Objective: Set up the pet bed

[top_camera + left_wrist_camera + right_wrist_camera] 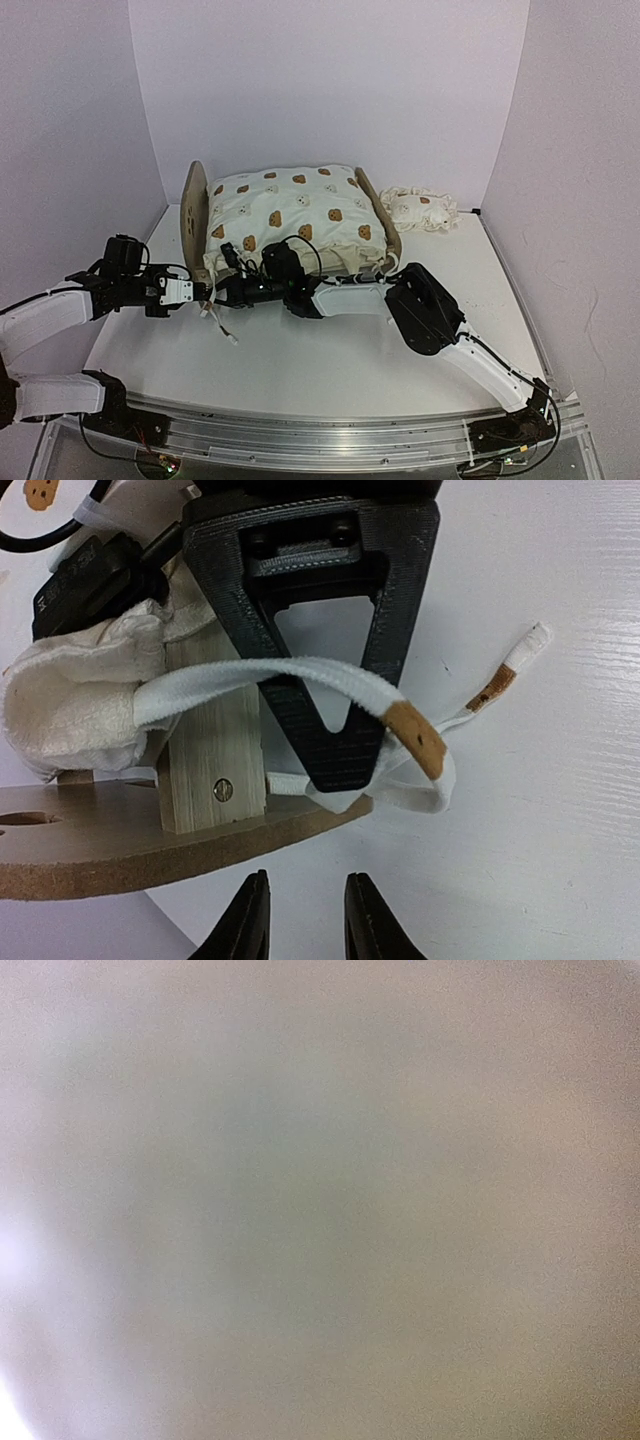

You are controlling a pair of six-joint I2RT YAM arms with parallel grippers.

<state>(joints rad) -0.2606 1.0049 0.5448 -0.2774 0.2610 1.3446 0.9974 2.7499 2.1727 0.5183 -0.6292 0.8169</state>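
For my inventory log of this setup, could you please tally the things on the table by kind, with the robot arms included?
Wooden bed frame: 1
Bear-print cushion: 1
Small pillow: 1
Robot arms: 2, the left arm and the right arm
Total: 5

Pale lilac back wall [330,90], matching side walls [60,130] closing in, white tabletop [300,370], aluminium rail [330,432] along the near edge, soft even light
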